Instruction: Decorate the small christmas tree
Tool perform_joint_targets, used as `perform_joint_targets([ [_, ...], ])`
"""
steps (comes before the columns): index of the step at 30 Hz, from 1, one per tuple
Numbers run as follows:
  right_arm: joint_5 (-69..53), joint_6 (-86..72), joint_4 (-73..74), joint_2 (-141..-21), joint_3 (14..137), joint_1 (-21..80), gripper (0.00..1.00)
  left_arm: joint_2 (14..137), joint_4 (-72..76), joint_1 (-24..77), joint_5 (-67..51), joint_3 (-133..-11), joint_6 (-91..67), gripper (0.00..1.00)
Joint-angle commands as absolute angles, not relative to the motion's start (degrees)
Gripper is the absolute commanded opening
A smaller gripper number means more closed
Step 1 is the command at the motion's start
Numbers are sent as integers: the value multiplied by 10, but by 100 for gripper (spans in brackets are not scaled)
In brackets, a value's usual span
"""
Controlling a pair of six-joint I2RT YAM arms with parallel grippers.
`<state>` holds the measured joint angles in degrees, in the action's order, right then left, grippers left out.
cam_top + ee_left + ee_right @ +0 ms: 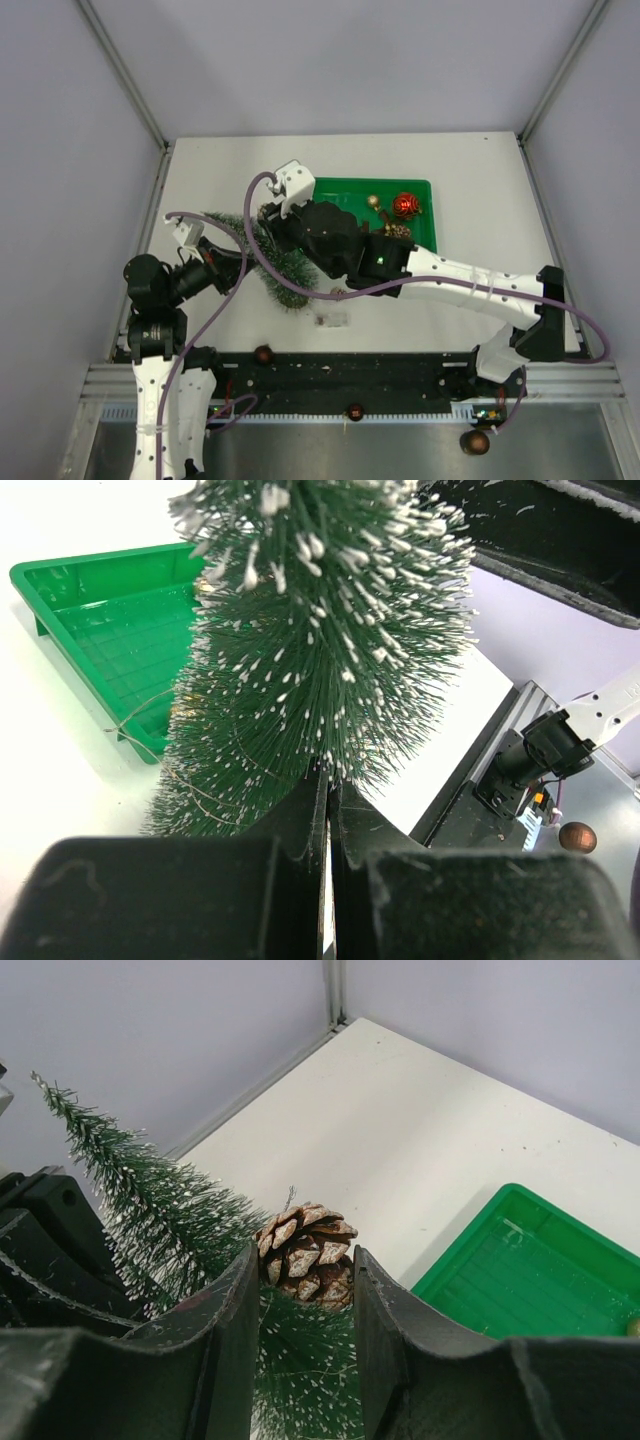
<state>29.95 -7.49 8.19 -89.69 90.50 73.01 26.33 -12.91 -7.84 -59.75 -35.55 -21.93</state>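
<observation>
The small christmas tree (268, 258), bristly green with white tips, is held up slanted left of the tray, tip to the far left. Its bristles (320, 650) fill the left wrist view, and a thin wire runs through them. My left gripper (328, 780) is shut, its tips pinched into the bristles at the tree's side. My right gripper (305, 1265) is shut on a brown pine cone (305, 1248) and holds it right over the tree (150, 1210). From above, the right gripper (272, 226) sits over the tree's middle.
A green tray (345, 190) at the back centre holds a red bauble (405, 205), a gold piece (375, 202) and another cone (397, 230). A small pale object (333, 319) lies near the tree's base. Brown balls (264, 353) rest on the front rail.
</observation>
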Motion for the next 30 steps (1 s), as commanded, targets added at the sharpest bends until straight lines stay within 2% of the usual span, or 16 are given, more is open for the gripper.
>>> perform_joint_targets([
  [1, 318, -63, 64, -896, 915, 737, 35, 258, -119, -79, -611, -359, -214, 0],
  [17, 323, -124, 81, -821, 799, 737, 34, 261, -120, -79, -610, -367, -214, 0],
  [30, 237, -168, 60, -784, 768, 738, 34, 265, -120, -79, -609, -370, -219, 0],
])
